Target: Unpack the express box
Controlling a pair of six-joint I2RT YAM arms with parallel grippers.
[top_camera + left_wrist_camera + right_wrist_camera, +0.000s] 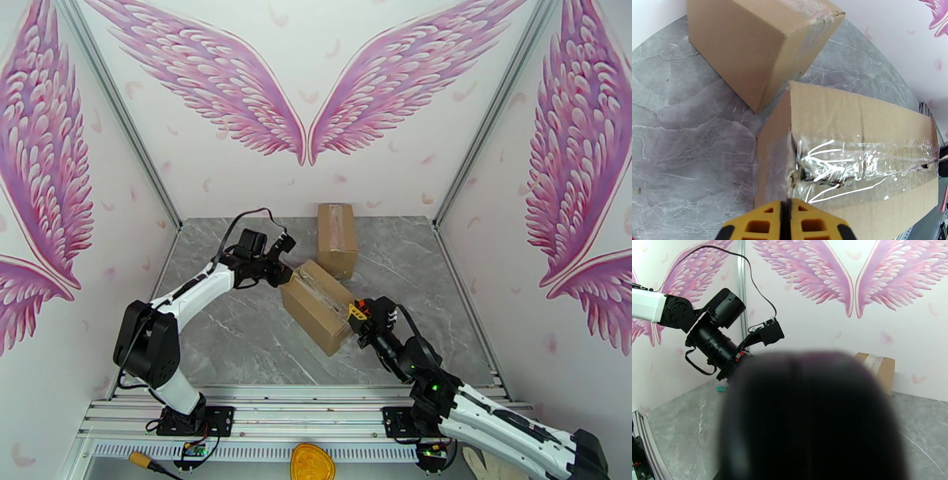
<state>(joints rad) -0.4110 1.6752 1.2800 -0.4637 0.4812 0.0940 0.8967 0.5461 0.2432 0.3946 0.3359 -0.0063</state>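
Now the left pincer (786, 216), pressed together, sits at the far end of the express box (869, 126), just by its torn clear tape (845, 169). The right pincer (359, 316) meets the near end — gripping or not, I cannot tell. The box lies on the bench (229, 339), flaps closed, with a second box (337, 237) behind. Opening the seam is in hand — next, I judge, the tape must be pulled apart.
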